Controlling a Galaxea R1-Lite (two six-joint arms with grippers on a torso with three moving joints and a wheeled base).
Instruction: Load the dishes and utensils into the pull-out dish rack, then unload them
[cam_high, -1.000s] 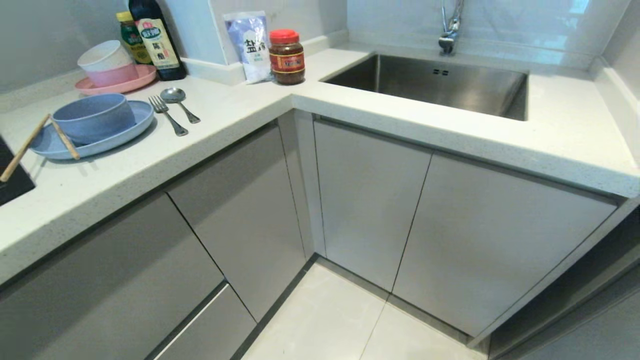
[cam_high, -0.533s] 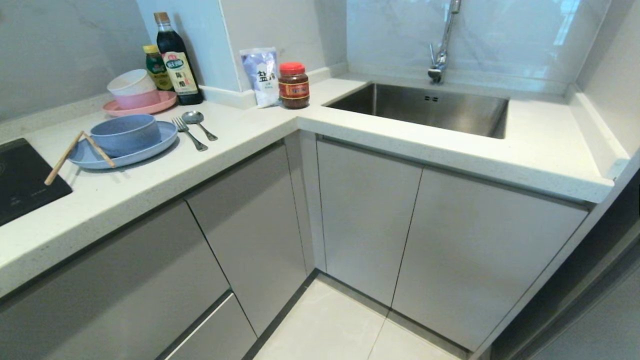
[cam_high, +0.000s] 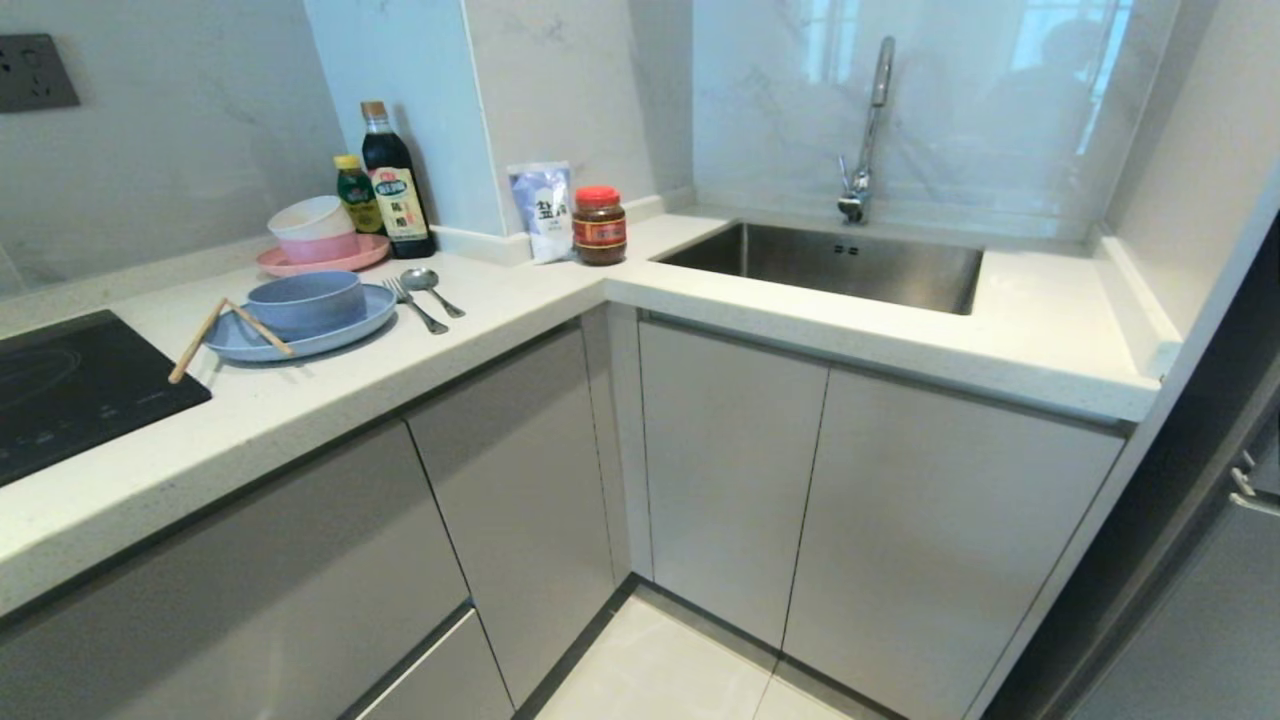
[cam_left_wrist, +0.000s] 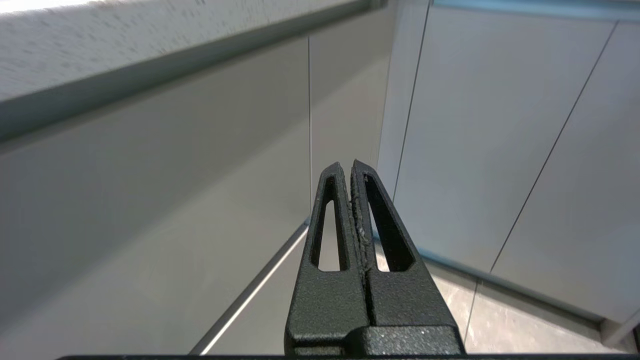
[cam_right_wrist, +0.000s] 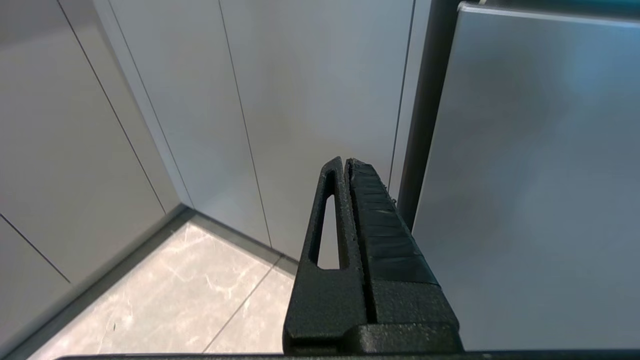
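A steel sink (cam_high: 850, 265) and tap (cam_high: 868, 125) are sitting upper right; sauce bottles (cam_high: 395, 185), a salt bag (cam_high: 545, 210), a red-lidded jar (cam_high: 599, 225) and a pink plate (cam_high: 325, 260) are standing upper left.

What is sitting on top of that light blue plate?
A blue-grey bowl sits on the light blue plate; wooden chopsticks lean on its rim. The bowl's inside is hidden.

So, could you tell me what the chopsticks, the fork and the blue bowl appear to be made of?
The chopsticks look like pale unfinished wood or bamboo, going by their matte tan colour. The fork seems polished metal, probably steel, being silvery with bright glints. The bowl looks like matte plastic or a plant-fibre composite, since its blue-grey surface shows no gloss.
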